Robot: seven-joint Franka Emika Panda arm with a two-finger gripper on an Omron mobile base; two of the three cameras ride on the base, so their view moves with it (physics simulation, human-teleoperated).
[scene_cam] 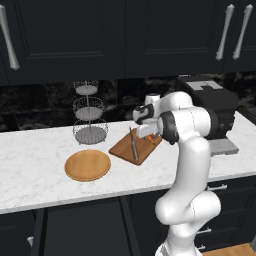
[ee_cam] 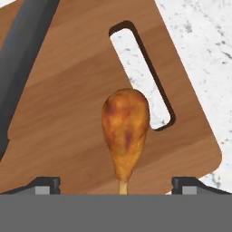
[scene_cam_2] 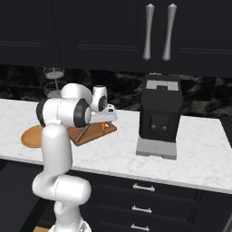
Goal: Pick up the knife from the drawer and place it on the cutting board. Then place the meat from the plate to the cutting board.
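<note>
Meat (ee_cam: 125, 129): orange-brown drumstick lying flat on the cutting board (scene_cam: 123, 148), just beside the slot handle (ee_cam: 141, 74), pale bone end pointing toward the pincer (ee_cam: 116, 186). Pincer: released, both dark tips set wide apart, one to each side of the bone end, neither touching the meat. Knife (scene_cam: 134, 145): resting on the same board, steel blade and brown handle laid diagonally across it; in the hand view its grey blade crosses the upper left corner, apart from the meat. Cutting board: brown, rectangular, on the white marble table (scene_cam: 35, 165), set at an angle. Plate (scene_cam: 87, 165): round light-brown disc on the table, near the board's left end, not touching it. Wire tiered basket (scene_cam: 89, 114): standing behind the plate by the dark backsplash. Black coffee machine (scene_cam_2: 160, 116): on the table to the right of the board, well apart from it
</note>
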